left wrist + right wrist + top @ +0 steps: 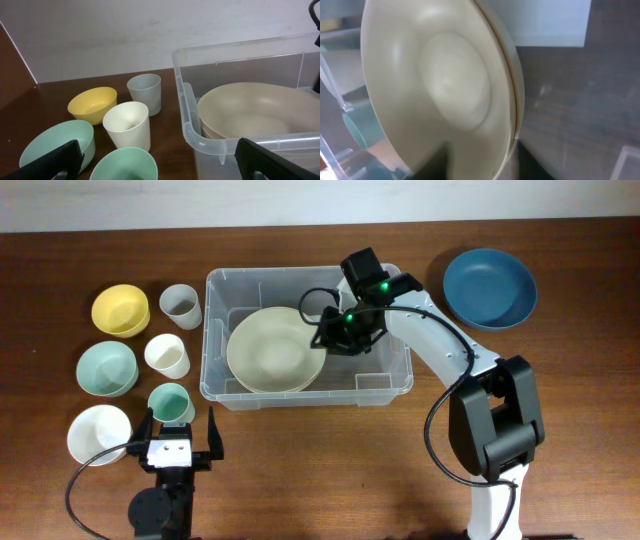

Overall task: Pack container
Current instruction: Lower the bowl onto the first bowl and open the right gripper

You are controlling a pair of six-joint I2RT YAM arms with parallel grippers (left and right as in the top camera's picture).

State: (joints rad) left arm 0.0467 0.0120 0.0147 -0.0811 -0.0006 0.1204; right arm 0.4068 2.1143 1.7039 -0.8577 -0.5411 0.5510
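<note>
**Overhead: right hand at the bowls in the bin**

From above I see the bin (212,340) standing in the middle of the table (330,470). It is clear, so I can look right through its walls. Two tan bowls (272,352), one inside the other, sit in its left part.

My right hand (330,338) reaches down into the bin, at the right edge of the bowls. In the right wrist view the rim of the bowls runs between two dark fingers (445,167), one on each side. I cannot tell if they pinch the rim or just sit beside it.

My left hand (178,430) is at the near left of the table. Its fingers are wide apart, and a green cup (171,402) stands just in front of them.

More things stand left of the bin. A grey cup (181,306) and a white cup (167,355) are close to its wall. A yellow bowl (121,310), a green bowl (107,368) and a white bowl (100,434) are farther out. A blue bowl (489,287) sits alone on the right, apart from the bin.
</note>
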